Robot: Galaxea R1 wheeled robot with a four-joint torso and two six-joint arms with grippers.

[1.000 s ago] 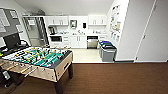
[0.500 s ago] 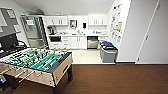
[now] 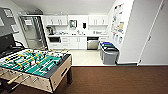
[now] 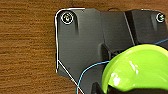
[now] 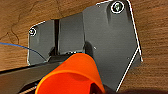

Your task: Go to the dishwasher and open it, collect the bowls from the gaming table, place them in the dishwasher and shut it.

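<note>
The dishwasher point(image 3: 92, 43), steel-fronted, sits among white base cabinets at the far kitchen wall. A dark band runs across its top, and I cannot tell whether its door is open. A lime-green bowl point(image 4: 142, 67) hangs over the wood floor in the left wrist view, with my left gripper point(image 4: 110, 88) shut on its rim. In the right wrist view my right gripper point(image 5: 100, 88) is shut on an orange cup point(image 5: 72, 72), also above the floor. The gaming table is in view at the left.
A green table-football table point(image 3: 37, 65) stands close at the left, rod handles sticking out toward me. Two grey bins point(image 3: 109, 53) stand by the right wall near the kitchen. A white door point(image 3: 153, 37) is at the right. Brown floor lies ahead.
The whole head view has shifted slightly, so the camera moved a little. The table-football table sits a touch nearer. Nothing in the room has moved.
</note>
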